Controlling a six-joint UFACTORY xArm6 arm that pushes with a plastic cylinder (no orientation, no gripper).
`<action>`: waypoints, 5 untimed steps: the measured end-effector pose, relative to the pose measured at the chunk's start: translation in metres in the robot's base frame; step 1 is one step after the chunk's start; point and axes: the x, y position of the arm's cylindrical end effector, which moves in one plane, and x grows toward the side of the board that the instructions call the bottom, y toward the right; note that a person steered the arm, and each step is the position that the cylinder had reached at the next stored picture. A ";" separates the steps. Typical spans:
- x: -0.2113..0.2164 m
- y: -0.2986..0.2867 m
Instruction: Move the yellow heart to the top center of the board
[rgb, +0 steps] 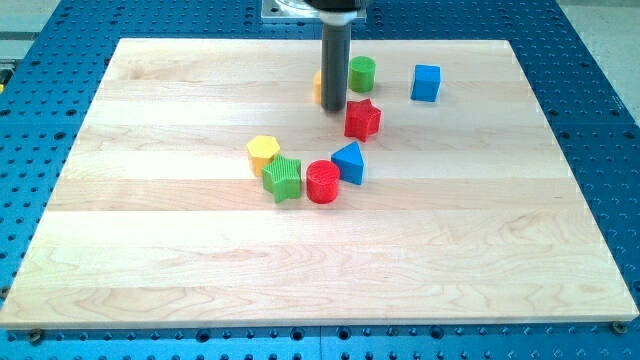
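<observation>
Basically, the pale wooden tabletop (150, 250) is carrying eight small blocks, all sitting in its upper middle. The dark rod is coming down from the view's top, and my tip (333, 109) is resting right against the yellow heart block (318, 88), which is mostly hiding behind the rod; only a yellow sliver is showing on the rod's left side, so its shape is hard to confirm. No fingers on this rig, just a bare rod gripping nothing.

Key relation: the heart is lying just up-left of my tip, already near the top centre, so I'm judging that any remaining push needs to go toward the view's top.

Neighbours: green cylinder (362, 73) just right of the rod, red star (363, 119) just below-right, blue cube (426, 82) farther right. Lower cluster: yellow hexagon (263, 151), green star (283, 178), red cylinder (322, 182), blue triangle (350, 162).
</observation>
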 end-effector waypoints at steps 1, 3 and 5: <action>-0.049 0.000; -0.094 0.020; -0.100 0.055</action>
